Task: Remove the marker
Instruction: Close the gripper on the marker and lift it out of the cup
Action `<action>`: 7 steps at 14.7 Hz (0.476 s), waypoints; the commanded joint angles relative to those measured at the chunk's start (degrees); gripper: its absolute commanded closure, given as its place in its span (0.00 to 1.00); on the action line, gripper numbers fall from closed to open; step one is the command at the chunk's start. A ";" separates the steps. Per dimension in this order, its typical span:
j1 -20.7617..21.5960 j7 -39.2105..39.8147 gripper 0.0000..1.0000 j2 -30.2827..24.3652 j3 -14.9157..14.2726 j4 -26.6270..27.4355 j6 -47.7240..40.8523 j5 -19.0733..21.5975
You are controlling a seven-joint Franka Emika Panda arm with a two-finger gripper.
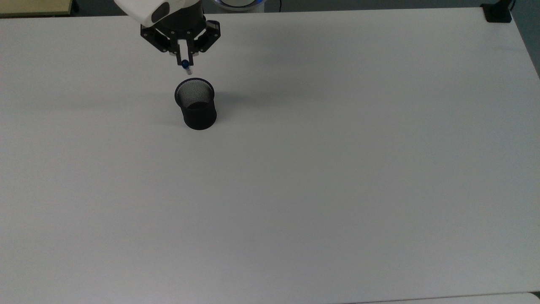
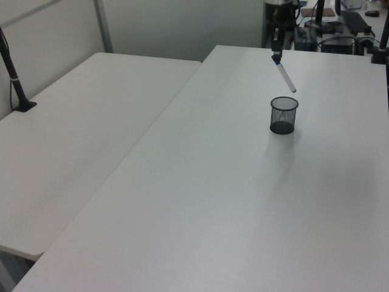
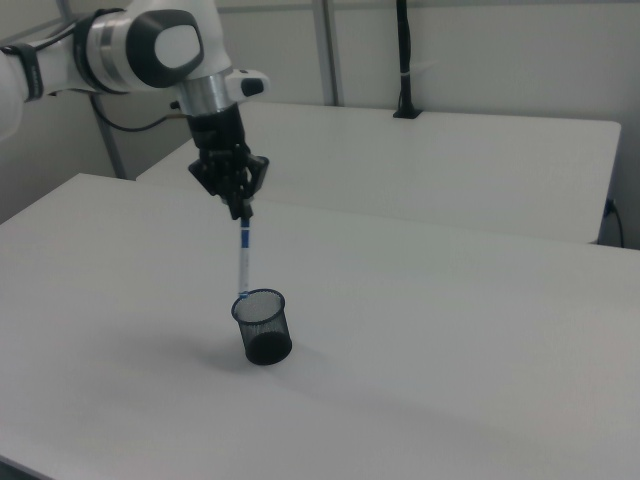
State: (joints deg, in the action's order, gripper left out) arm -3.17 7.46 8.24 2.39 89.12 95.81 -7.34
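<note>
My gripper [image 1: 184, 59] [image 2: 276, 55] [image 3: 243, 212] hangs above the black mesh cup [image 1: 196, 109] [image 2: 284, 115] [image 3: 263, 326] and is shut on the top end of the marker [image 1: 186, 66] [image 2: 285, 75] [image 3: 243, 262]. The marker is slim and white with blue marks. It hangs down from the fingers, slightly tilted. In the left view its lower tip is clear above the cup's rim; in the right view the tip sits right at the rim. The cup stands upright on the white table [image 1: 337, 169].
A second white table [image 2: 79, 140] [image 3: 450, 160] adjoins this one. A black clamp post [image 2: 15, 79] [image 3: 403, 60] stands on it. Another black mount [image 1: 498, 12] sits at the top view's upper right corner.
</note>
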 commanded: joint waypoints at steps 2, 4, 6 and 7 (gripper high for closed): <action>5.09 -4.10 0.83 -0.68 0.42 1.84 -3.44 0.92; 6.67 -5.44 0.83 -0.16 0.42 2.37 -3.35 1.53; 7.73 -5.44 0.83 0.28 0.34 3.33 -3.26 5.47; 8.61 -5.44 0.83 0.55 0.34 3.77 -3.35 6.36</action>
State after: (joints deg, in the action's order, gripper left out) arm 3.58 2.92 8.79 3.20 90.99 92.91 -4.61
